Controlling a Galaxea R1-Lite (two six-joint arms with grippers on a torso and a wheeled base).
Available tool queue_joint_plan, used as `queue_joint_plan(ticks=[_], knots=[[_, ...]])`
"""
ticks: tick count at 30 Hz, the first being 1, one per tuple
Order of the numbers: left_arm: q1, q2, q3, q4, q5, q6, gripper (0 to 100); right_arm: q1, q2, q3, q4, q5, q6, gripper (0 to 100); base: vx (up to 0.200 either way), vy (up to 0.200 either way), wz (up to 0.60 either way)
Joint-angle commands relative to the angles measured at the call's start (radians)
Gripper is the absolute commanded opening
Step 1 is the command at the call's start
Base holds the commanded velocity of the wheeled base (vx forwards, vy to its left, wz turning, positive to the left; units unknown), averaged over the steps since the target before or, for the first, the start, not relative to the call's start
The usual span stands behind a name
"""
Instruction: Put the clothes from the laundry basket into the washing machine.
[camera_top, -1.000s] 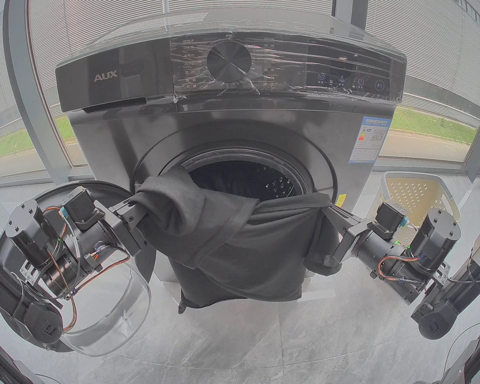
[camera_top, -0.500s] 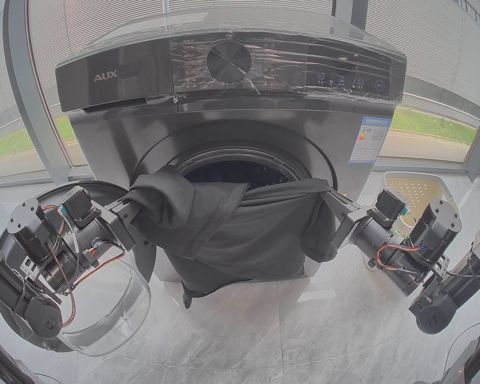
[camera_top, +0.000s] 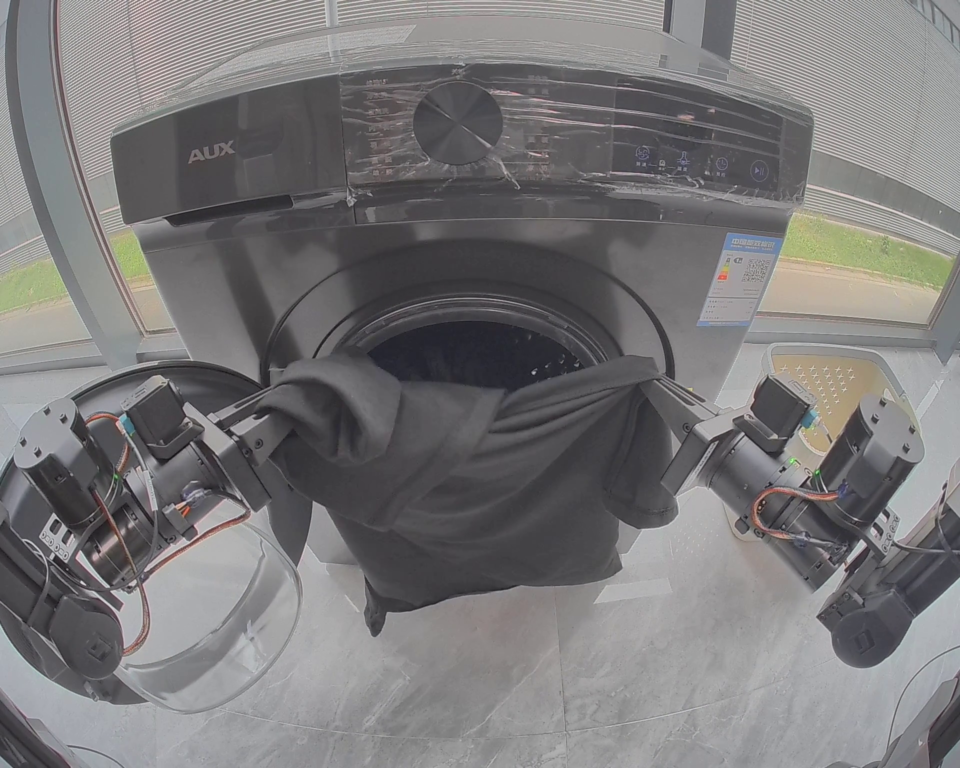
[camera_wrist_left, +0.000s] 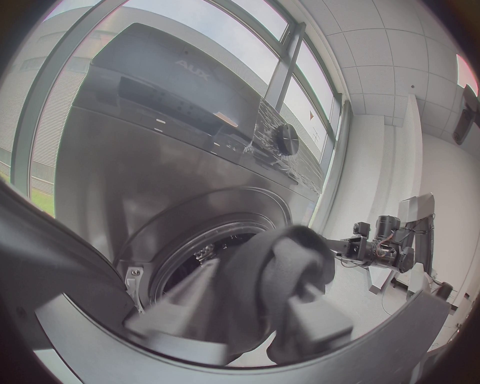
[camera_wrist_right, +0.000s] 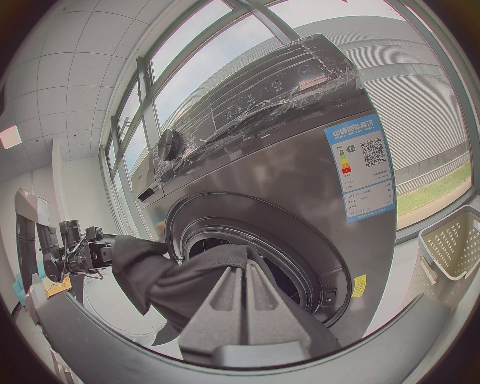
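A dark grey garment (camera_top: 480, 490) hangs spread between my two grippers, right in front of the washing machine's (camera_top: 460, 250) open drum (camera_top: 480, 350). My left gripper (camera_top: 268, 412) is opening on its bunched left end, and my right gripper (camera_top: 655, 385) is shut on its right corner. The cloth's upper edge crosses the lower rim of the drum mouth and its bottom hangs down toward the floor. In the left wrist view the garment (camera_wrist_left: 270, 280) is bundled between the left gripper's (camera_wrist_left: 250, 305) fingers. In the right wrist view the right gripper (camera_wrist_right: 245, 285) pinches the cloth (camera_wrist_right: 165, 285).
The machine's round door (camera_top: 215, 610) stands swung open at the left, under my left arm. A cream laundry basket (camera_top: 835, 385) sits on the floor at the right, behind my right arm. Grey tiled floor lies below the garment.
My right gripper has lifted its corner of the garment a little toward the drum rim. The left gripper has shifted slightly, and the cloth now sags more in the middle.
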Motion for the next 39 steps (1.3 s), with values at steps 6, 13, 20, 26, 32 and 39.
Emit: queue_joint_plan(ticks=[6, 13, 20, 26, 32, 39], knots=[[0.012, 0.021, 0.07, -0.001, -0.048, 0.006, 100, 0.005, 0.005, 0.014, 0.001, 0.0, 0.001, 0, 0.0, 0.0, 0.0], [-0.051, 0.028, 0.106, 0.001, -0.045, 0.016, 100, 0.051, 0.008, 0.026, 0.001, 0.0, 0.001, 0, 0.0, 0.0, 0.0], [-0.112, 0.129, 0.172, -0.001, -0.045, 0.118, 100, 0.074, 0.003, 0.014, 0.001, 0.003, 0.003, 0, 0.0, 0.0, 0.0], [-0.126, 0.196, 0.167, -0.001, -0.046, 0.177, 100, 0.076, 0.002, -0.023, 0.002, 0.012, -0.002, 0, 0.0, 0.0, 0.0], [-0.16, 0.229, 0.153, -0.001, -0.039, 0.178, 100, 0.082, 0.005, -0.089, 0.015, 0.019, -0.002, 0, 0.0, 0.0, 0.0], [-0.189, 0.258, 0.153, -0.001, -0.032, 0.195, 100, 0.142, 0.008, -0.107, 0.015, 0.026, 0.0, 0, 0.0, 0.0, 0.0]])
